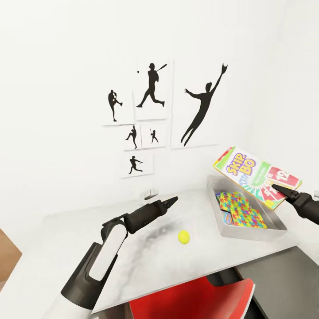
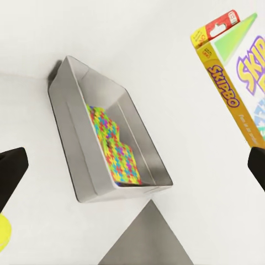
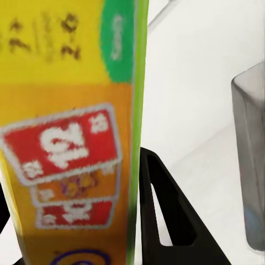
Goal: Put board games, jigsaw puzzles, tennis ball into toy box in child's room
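Note:
My right gripper (image 1: 278, 189) is shut on the lower corner of the yellow-green-red SKIP-BO board game (image 1: 254, 176), holding it tilted in the air above the toy box (image 1: 252, 234), a grey tray on the table (image 1: 146, 252). Multicoloured jigsaw puzzles (image 1: 242, 208) lie inside the tray. The tennis ball (image 1: 184, 237) rests on the table left of the tray. My left gripper (image 1: 171, 202) hovers open above the table, beyond the ball. In the left wrist view its fingers (image 2: 11, 175) stand wide apart, framing the tray (image 2: 72, 138), the puzzles (image 2: 118, 149) and the SKIP-BO box (image 2: 237, 72).
A red chair (image 1: 190, 301) sits tucked under the table's near edge. The lower dark-grey wing (image 1: 283, 274) joins the table at the right. White walls with black athlete prints (image 1: 153, 86) close off the far side. The right wall stands just past the tray.

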Motion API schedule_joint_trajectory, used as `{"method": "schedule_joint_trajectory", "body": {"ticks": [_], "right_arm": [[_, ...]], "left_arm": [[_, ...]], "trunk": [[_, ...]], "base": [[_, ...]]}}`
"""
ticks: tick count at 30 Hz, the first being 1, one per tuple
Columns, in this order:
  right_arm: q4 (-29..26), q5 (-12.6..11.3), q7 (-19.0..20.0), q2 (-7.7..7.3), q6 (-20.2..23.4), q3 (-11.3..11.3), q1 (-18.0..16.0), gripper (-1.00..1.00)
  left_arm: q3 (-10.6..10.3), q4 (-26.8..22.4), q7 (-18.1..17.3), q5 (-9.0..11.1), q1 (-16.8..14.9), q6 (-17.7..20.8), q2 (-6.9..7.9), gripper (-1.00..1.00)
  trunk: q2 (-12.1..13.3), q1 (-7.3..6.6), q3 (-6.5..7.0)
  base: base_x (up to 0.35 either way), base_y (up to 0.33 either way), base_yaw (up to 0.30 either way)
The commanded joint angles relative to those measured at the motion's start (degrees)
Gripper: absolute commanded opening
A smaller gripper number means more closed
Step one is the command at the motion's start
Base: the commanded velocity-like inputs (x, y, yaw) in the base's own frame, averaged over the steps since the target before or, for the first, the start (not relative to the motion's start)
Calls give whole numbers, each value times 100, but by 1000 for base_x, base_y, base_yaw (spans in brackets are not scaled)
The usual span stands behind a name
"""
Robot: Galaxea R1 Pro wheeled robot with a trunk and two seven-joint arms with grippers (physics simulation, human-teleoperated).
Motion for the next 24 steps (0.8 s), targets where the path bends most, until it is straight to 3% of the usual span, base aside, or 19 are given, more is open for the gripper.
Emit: {"method": "schedule_joint_trajectory", "body": {"ticks": [1,14,17,18,24], "right_arm": [[1,23,58,0,28,-7,-8,-100],[1,41,58,5,7,-4,-10,-100],[3,38,58,9,2,-6,-9,-100],[6,30,58,13,0,-7,-8,-100],[91,18,40,11,3,-5,-29,-100]], "left_arm": [[7,0,-16,6,-5,28,-3,100],[29,-4,-50,12,20,31,17,100],[150,-16,-72,23,93,32,48,100],[305,-23,-102,32,146,35,66,100],[437,-18,-134,34,189,34,71,100]], "trunk": [[-13,4,-13],[-13,4,-15],[-13,4,-16],[-13,4,-16],[-13,4,-17]], "base": [[0,-109,0],[0,-36,-21],[0,-6,-21],[0,-2,-8],[0,-1,-4]]}}
